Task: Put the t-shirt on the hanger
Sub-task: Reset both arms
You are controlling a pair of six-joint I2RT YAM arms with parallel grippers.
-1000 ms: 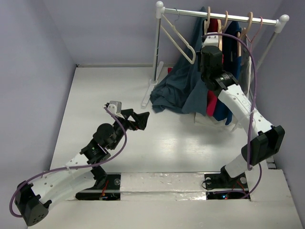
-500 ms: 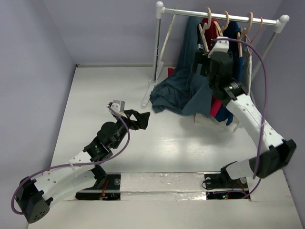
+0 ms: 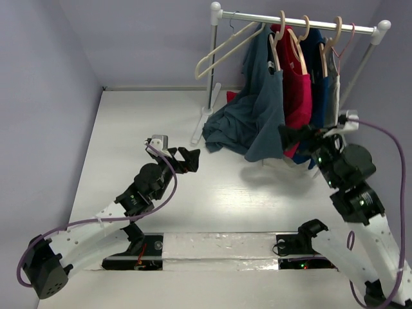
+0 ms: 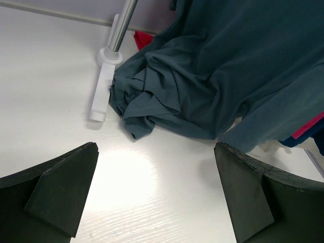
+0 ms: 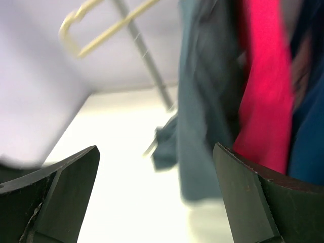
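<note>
Seen from above, one rail (image 3: 322, 24) carries several garments, the t-shirt (image 3: 261, 103) hanging from the hanger (image 3: 277, 48) with its lower part heaped on the table (image 3: 141, 122), next to one red shirt (image 3: 298, 90) and one navy shirt (image 3: 318, 84), while the left gripper (image 3: 187, 161) and right gripper (image 3: 293, 136) both gape empty; the left wrist view shows the heap beyond two spread fingers (image 4: 55, 197); the blurred right wrist view adds one cream hanger (image 5: 96, 25).
</note>
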